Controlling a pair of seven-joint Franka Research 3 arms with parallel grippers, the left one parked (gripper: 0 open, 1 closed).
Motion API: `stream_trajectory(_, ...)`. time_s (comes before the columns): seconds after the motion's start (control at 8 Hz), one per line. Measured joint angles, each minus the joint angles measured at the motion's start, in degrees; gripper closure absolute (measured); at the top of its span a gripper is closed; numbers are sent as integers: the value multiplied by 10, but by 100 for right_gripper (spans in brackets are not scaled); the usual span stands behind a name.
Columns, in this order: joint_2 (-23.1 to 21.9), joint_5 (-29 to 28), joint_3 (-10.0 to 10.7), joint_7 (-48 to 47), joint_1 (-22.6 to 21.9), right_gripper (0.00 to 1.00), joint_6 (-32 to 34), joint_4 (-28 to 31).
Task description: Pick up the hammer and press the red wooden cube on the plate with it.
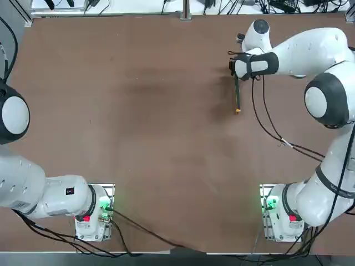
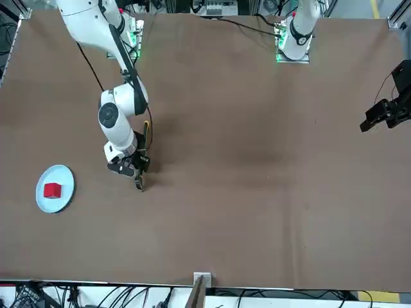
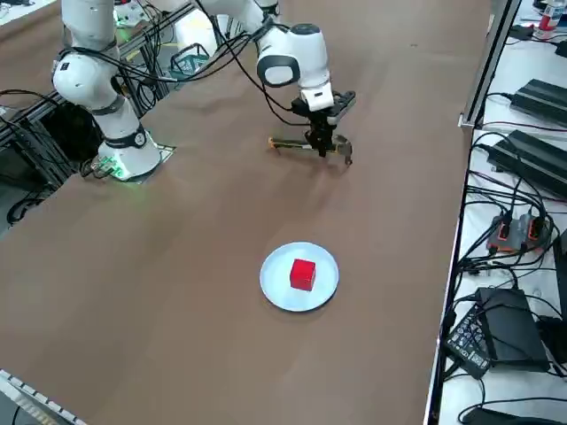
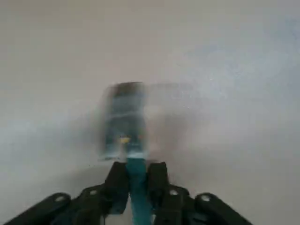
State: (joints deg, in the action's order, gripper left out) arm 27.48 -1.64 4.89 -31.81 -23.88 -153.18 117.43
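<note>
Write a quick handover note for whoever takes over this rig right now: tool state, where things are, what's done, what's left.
Right tool: down at the table, shut on the hammer near its head end; the wrist view shows the fingers clamped on the handle.
The hammer looks level, at or just off the table.
Red wooden cube: sits on the plate, well away from the hammer.
Done: hammer grasped.
Left: lift it, carry it to the plate, press the cube.

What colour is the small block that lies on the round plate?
Bright red. The small wooden cube on the pale blue-white round plate shows best in the right side view.
</note>
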Motion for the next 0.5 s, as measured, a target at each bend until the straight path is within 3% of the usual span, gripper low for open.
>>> stream_trajectory(0.25,-10,0,5,7,1,78,12,-10)
stream_trajectory(0.5,-59,1,33,87,24,78,125,-51)
